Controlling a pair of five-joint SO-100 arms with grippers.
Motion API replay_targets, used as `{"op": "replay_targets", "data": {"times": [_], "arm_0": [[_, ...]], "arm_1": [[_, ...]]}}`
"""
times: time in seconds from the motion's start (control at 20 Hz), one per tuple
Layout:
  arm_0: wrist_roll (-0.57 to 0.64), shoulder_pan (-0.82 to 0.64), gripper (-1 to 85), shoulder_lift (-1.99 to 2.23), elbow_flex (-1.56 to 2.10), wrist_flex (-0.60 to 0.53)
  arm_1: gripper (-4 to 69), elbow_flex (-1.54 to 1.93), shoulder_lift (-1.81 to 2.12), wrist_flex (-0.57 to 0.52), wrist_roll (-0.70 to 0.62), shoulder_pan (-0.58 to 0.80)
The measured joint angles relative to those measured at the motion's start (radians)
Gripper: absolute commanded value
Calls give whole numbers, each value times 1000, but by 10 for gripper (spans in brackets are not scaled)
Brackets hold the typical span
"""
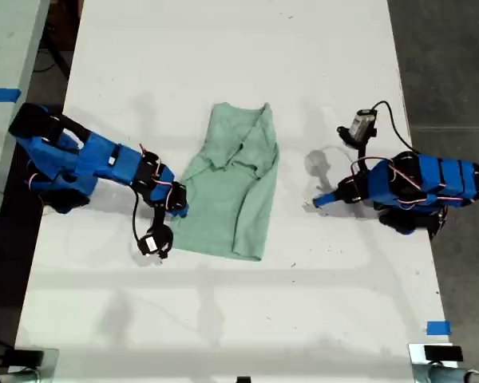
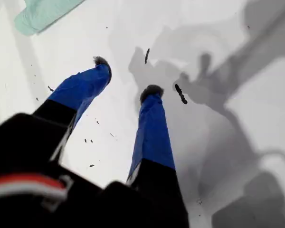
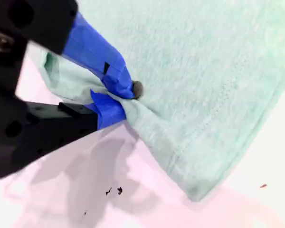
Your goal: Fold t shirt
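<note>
End effector clamped on t shirt edge

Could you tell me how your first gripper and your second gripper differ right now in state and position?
My first gripper is open and holds nothing; my second gripper is shut on the t shirt, pinching its edge. My first gripper hovers over the bare table, apart from the cloth, at the exterior view's right; my second gripper touches the shirt at the exterior view's left. Both have blue fingers.
</note>
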Motion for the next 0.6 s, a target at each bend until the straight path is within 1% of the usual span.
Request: {"op": "replay_targets", "data": {"times": [0.3, 0.45, 0.6], "arm_0": [[11, 6, -1, -12, -230, 186], [48, 6, -1, -66, -397, 288], [104, 5, -1, -167, -577, 336]], "arm_1": [[169, 0, 0, 0, 0, 0], [170, 0, 0, 0, 0, 0], [170, 0, 0, 0, 0, 0]]}}
